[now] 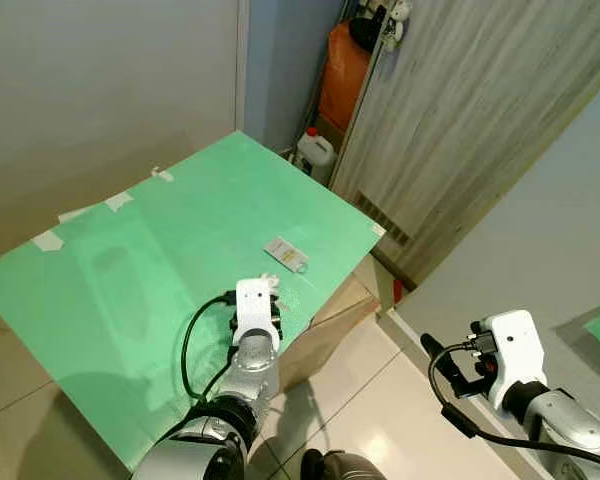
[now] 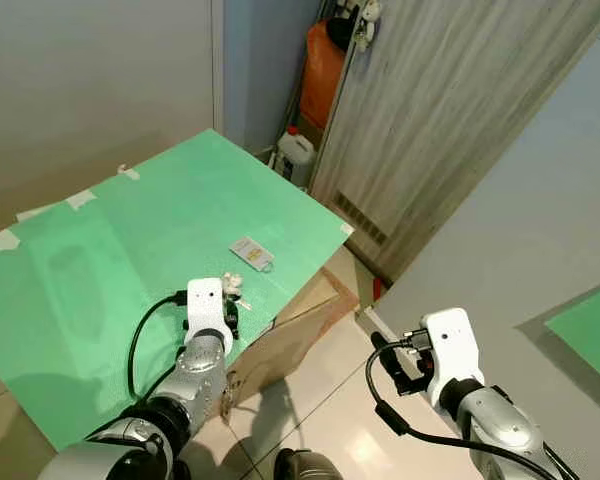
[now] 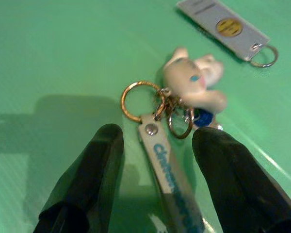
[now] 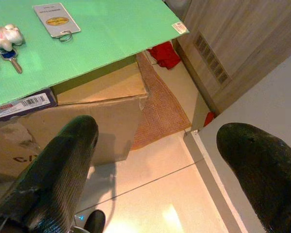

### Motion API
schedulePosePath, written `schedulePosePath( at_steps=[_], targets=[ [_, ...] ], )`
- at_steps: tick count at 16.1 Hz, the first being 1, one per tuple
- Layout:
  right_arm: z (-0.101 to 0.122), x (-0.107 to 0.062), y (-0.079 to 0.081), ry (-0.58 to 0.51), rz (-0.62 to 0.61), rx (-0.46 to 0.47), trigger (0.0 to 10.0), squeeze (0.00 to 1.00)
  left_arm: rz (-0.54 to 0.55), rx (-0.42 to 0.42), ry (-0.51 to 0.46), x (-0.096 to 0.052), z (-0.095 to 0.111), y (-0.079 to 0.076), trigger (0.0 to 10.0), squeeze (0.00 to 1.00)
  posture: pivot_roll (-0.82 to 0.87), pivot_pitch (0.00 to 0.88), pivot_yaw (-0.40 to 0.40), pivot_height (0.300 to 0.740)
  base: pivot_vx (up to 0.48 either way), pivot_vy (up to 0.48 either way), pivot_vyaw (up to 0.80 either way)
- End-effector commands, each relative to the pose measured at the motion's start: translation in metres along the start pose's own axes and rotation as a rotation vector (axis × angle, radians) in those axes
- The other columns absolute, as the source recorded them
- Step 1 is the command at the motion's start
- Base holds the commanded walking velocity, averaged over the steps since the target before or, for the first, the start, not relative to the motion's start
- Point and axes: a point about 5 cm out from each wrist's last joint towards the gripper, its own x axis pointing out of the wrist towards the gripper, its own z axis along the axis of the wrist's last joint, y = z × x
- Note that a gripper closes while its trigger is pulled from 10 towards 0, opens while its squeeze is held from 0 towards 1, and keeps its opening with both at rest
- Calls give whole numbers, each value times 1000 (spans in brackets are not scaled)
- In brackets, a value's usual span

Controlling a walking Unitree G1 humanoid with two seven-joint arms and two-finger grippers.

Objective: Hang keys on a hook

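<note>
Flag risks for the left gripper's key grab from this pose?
1. The left gripper is open astride the flat strap, which could slip from a pinch.
2. The keys lie near the green board edge; a nudge could push them off.
3. The tag lies close and could get bumped.

You have one bench (image 1: 160, 250), covered by one green sheet, with four strips of pale tape (image 1: 47, 240) along its far edge. On it lie two key items: one bunch of keys (image 3: 177, 109) and one flat grey tag (image 3: 223, 28). The bunch carries one white figure charm (image 3: 194, 82), one grey strap (image 3: 169, 165), one blue-headed key (image 4: 10, 57) and two loose rings. The tag has one ring of its own. Under the bench you have one cardboard box (image 4: 87, 111). Beyond it stand one white jug (image 1: 315, 152) and one orange bag (image 1: 342, 75). One red cloth (image 4: 165, 54) lies on the floor.
</note>
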Motion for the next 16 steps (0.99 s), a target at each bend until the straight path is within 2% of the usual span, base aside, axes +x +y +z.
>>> schedulePosePath(
  at_steps=[1,4,7,9,10,12,16],
  targets=[
    [1,-4,-3,3,-11,-26,10000,0,-44,-24,34,-4,-1,-18,10000,0,-241,97,-156,740,0,0,0],
    [0,-5,-2,6,-12,-23,10000,0,-48,-37,78,-6,-3,-25,10000,0,-244,103,-155,740,0,0,0],
    [0,-6,-2,8,-11,-21,10000,0,-85,-91,145,-6,-9,-28,10000,0,-251,111,-158,740,0,0,0],
    [-1,-7,-1,13,-11,-18,10000,0,-116,-93,172,-5,-9,-26,10000,0,-248,113,-160,740,0,0,0],
    [-1,-7,-1,15,-11,-16,10000,0,-111,-68,203,-5,-13,-23,10000,0,-248,113,-160,740,0,0,0],
    [-1,-6,0,15,-10,-14,10000,0,-57,-51,246,-5,-21,-14,10000,0,-240,117,-160,740,0,0,0],
    [-1,-3,1,17,-1,-12,10000,0,-78,-42,249,-5,-24,-10,10000,0,-231,116,-164,740,0,0,0]
  ],
)
